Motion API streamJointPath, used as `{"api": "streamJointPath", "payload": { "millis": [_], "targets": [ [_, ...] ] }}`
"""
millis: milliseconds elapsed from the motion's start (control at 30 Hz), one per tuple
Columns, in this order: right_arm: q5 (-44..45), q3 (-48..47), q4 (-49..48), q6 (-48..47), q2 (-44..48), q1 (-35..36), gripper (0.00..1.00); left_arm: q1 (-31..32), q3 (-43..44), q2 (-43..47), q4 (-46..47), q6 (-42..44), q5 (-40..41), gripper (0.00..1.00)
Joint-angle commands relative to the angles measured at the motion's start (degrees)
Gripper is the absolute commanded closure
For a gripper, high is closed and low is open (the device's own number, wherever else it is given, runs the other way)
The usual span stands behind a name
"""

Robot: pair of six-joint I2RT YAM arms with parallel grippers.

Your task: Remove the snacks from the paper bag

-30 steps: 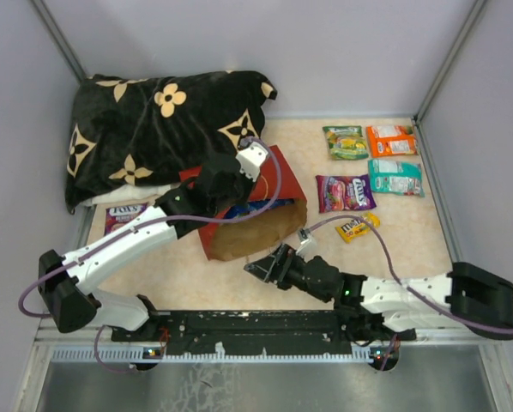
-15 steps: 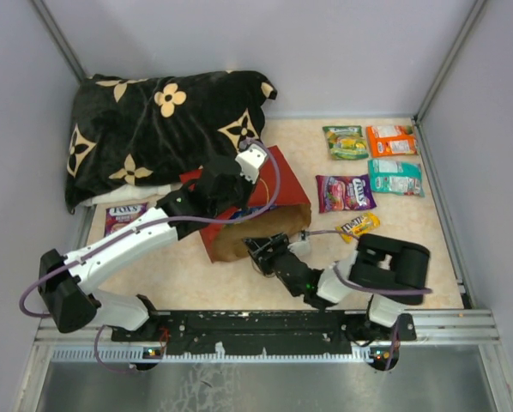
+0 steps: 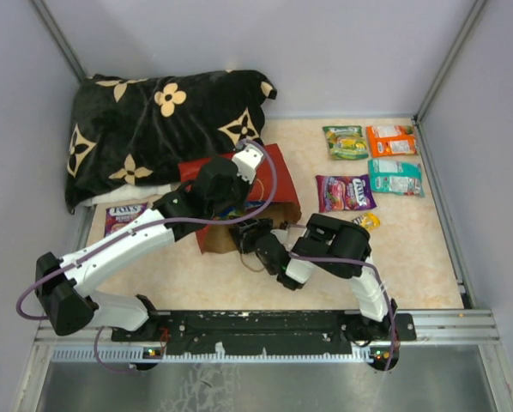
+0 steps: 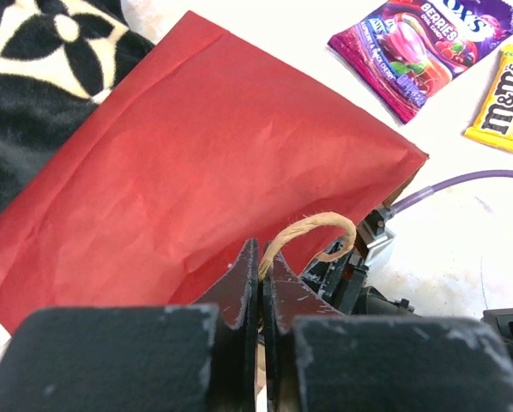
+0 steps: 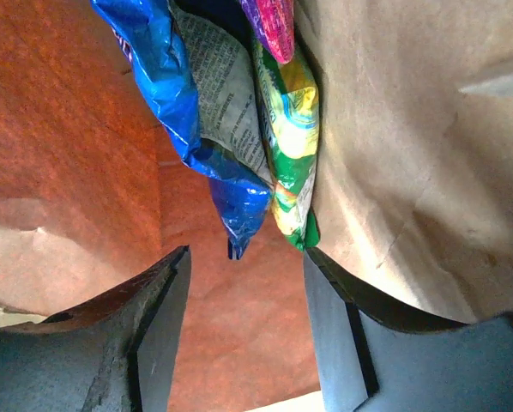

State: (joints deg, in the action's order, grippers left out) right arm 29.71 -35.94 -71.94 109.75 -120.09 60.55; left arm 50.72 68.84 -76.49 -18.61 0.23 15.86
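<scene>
The blue bag (image 5: 166, 77) and a green packet (image 5: 292, 129) are found straight ahead of the right gripper (image 5: 246, 283), inside the paper bag (image 4: 196, 163). They're laid lengthwise, running deeper in, near tips pointed at the spread jaws. Nothing's gripped yet. A pink-purple packet (image 5: 274, 21) is tucked further in. The left gripper (image 4: 261, 257) is pinched tight on the twine handle (image 4: 312, 225), so the right arm is better placed. Other packets (image 3: 346, 192) are laid out on the table (image 3: 411, 257).

Matt, creased red paper bag (image 4: 214, 163), rough twine handle (image 4: 312, 221), glossy plastic snacks (image 5: 171, 77), plush cloth pillow (image 3: 153, 129)
</scene>
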Motion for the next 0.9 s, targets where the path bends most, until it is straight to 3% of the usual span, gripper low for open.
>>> {"api": "streamJointPath", "payload": {
  "millis": [0, 133, 267, 400, 533, 867],
  "targets": [
    [-4.7, -4.0, 15.3, 9.3, -3.4, -0.1, 0.43, -0.3, 0.0, 2.7, 0.7, -0.1, 0.9, 1.0],
    [-5.2, -8.4, 20.0, 10.1, -5.0, -0.6, 0.46, -0.5, 0.2, 2.8, 0.4, -0.2, 0.4, 1.0],
    [-6.6, -12.7, 19.9, 9.5, -7.7, -1.8, 0.56, -0.5, 0.1, 2.5, 0.3, -0.2, 0.3, 1.0],
    [-7.0, -13.6, 18.4, 6.1, -7.8, -2.9, 0.74, -0.8, 0.0, 2.6, 0.2, 0.0, 1.1, 1.0],
    [-7.5, -10.9, 16.8, 1.7, -4.5, -2.9, 1.0, -1.3, -0.1, 2.9, 0.3, 0.0, 1.1, 1.0],
    [-10.5, 3.0, 11.1, -6.0, 9.2, -2.2, 1.0, -2.8, -0.1, 3.7, 0.4, 0.0, 1.5, 1.0]
  ]
}}
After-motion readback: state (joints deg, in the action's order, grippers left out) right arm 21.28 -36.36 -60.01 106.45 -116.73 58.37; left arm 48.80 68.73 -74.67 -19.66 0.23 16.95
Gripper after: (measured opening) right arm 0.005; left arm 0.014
